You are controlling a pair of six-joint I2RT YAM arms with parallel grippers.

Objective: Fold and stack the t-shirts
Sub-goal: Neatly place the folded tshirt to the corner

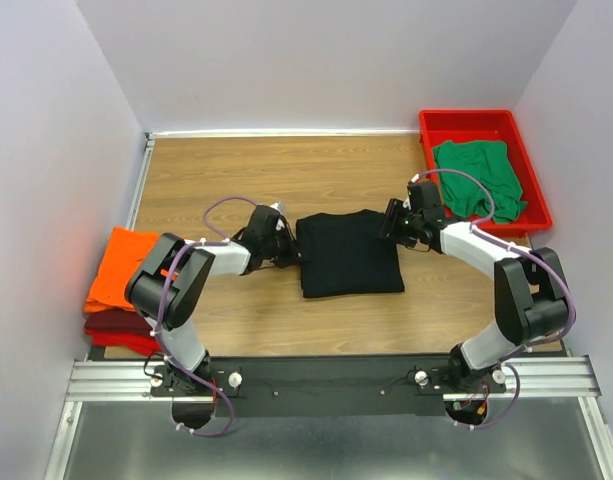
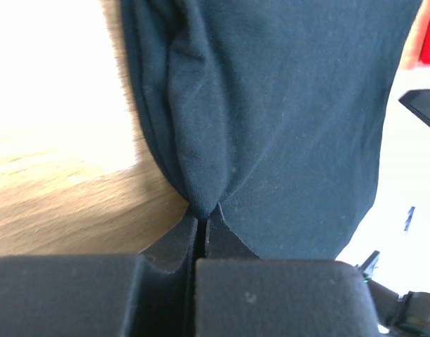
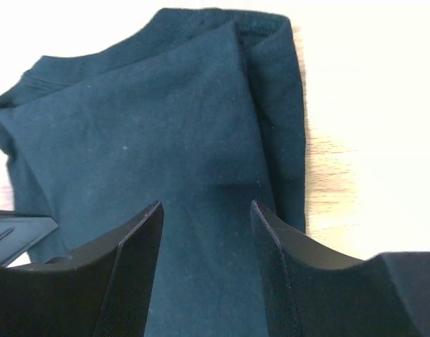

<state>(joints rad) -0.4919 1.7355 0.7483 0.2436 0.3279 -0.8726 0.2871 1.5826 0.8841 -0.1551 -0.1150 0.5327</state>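
The black t-shirt (image 1: 348, 254) lies folded into a rectangle at the table's middle. My left gripper (image 1: 289, 247) is shut on its left edge; in the left wrist view the cloth (image 2: 271, 105) bunches into the closed jaws (image 2: 200, 219). My right gripper (image 1: 393, 222) is open at the shirt's right edge, its fingers (image 3: 271, 239) spread over the black cloth (image 3: 165, 126) with nothing between them. The orange t-shirt (image 1: 121, 264) lies folded on the dark red t-shirt (image 1: 116, 325) at the left. The green t-shirt (image 1: 478, 175) lies crumpled in the red tray (image 1: 466, 123).
The red plastic tray stands at the back right corner. White walls close in the table at the left, back and right. The metal rail (image 1: 326, 378) with both arm bases runs along the near edge. Bare wood (image 1: 286, 170) lies behind the black shirt.
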